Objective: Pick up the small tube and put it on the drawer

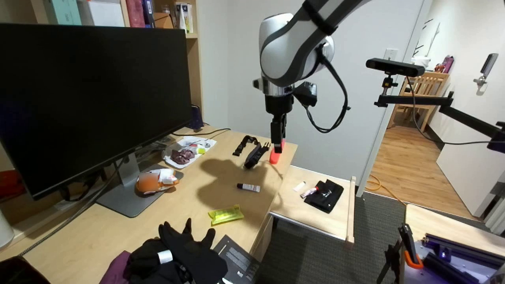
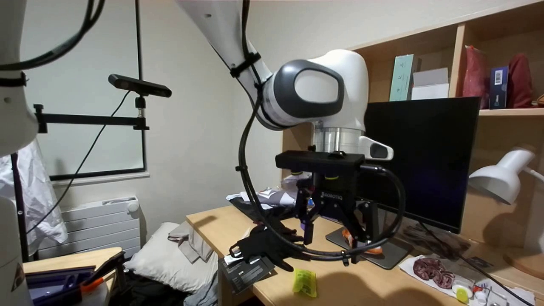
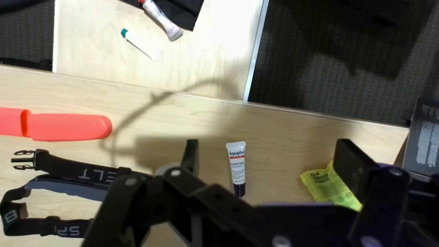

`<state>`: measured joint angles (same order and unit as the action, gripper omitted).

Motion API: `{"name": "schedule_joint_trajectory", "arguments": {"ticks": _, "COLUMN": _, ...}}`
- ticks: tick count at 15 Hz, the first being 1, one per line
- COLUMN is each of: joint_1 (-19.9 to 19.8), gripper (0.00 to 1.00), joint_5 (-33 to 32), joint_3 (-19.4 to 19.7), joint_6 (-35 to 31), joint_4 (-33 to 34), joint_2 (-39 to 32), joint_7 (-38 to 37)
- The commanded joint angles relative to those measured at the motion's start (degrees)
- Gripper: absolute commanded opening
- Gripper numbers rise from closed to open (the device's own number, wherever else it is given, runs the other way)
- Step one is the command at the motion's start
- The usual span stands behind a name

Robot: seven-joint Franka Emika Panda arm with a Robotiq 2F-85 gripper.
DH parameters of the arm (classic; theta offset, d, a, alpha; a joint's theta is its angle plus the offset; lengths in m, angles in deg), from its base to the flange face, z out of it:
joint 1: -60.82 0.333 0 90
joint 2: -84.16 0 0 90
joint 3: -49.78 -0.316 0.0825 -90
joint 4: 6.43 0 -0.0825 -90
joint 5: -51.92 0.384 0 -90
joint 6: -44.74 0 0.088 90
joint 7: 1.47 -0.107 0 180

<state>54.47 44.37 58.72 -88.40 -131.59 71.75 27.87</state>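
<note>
The small tube is white with a dark cap and Aquaphor print. It lies on the wooden desk in an exterior view (image 1: 251,187) and in the wrist view (image 3: 237,166). My gripper (image 3: 267,151) is open and empty above the desk, the tube showing between its fingers, nearer the left one. The gripper also shows in both exterior views (image 1: 278,148) (image 2: 333,244), well above the desk. The drawer's pale wood top (image 1: 290,207) sits lower, beside the desk edge; part of it shows in the wrist view (image 3: 89,48). Tube and drawer top are not visible in an exterior view.
A yellow-green pouch (image 3: 325,187), a black strap (image 3: 82,175) and a red object (image 3: 68,127) lie around the tube. Black gloves (image 1: 189,252) and a monitor (image 1: 98,102) stand on the desk. The drawer top holds a black pouch (image 1: 329,197) and two other tubes.
</note>
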Motion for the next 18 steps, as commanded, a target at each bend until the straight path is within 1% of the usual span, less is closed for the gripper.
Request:
{"name": "schedule_joint_trajectory", "arguments": {"ticks": 1, "joint_1": -1.9, "gripper": 1.0, "joint_5": -0.12, "joint_3": -2.43, "joint_6": -3.76, "joint_4": 4.82, "joint_2": -7.1, "joint_7": 1.81}}
{"name": "schedule_joint_trajectory", "arguments": {"ticks": 3, "joint_1": -2.51, "gripper": 1.0, "joint_5": -0.01, "joint_3": -3.23, "joint_6": -6.68, "joint_4": 5.89, "joint_2": -9.92, "joint_7": 1.55}}
{"name": "schedule_joint_trajectory", "arguments": {"ticks": 4, "joint_1": -3.28, "gripper": 1.0, "joint_5": 1.18, "joint_3": -3.98, "joint_6": -8.39, "joint_4": 6.33, "joint_2": -11.22, "joint_7": 2.04}}
{"name": "schedule_joint_trajectory", "arguments": {"ticks": 6, "joint_1": -4.59, "gripper": 1.0, "joint_5": 1.48, "joint_3": -5.15, "joint_6": -13.28, "joint_4": 5.76, "joint_2": -13.01, "joint_7": 2.37}}
{"name": "schedule_joint_trajectory", "arguments": {"ticks": 11, "joint_1": -8.97, "gripper": 1.0, "joint_5": 2.88, "joint_3": -8.24, "joint_6": -22.51, "joint_4": 6.15, "joint_2": -17.66, "joint_7": 2.37}}
{"name": "schedule_joint_trajectory", "arguments": {"ticks": 12, "joint_1": -9.56, "gripper": 1.0, "joint_5": 2.42, "joint_3": -8.27, "joint_6": -23.57, "joint_4": 6.28, "joint_2": -18.4, "joint_7": 2.16}}
{"name": "schedule_joint_trajectory", "arguments": {"ticks": 13, "joint_1": -9.72, "gripper": 1.0, "joint_5": 2.01, "joint_3": -7.9, "joint_6": -20.73, "joint_4": 6.69, "joint_2": -18.52, "joint_7": 1.05}}
{"name": "schedule_joint_trajectory", "arguments": {"ticks": 14, "joint_1": -8.43, "gripper": 1.0, "joint_5": 0.4, "joint_3": -7.39, "joint_6": -21.41, "joint_4": 5.3, "joint_2": -17.22, "joint_7": -0.11}}
{"name": "schedule_joint_trajectory", "arguments": {"ticks": 18, "joint_1": -9.41, "gripper": 1.0, "joint_5": 0.47, "joint_3": -7.34, "joint_6": -21.38, "joint_4": 5.88, "joint_2": -18.21, "joint_7": -0.07}}
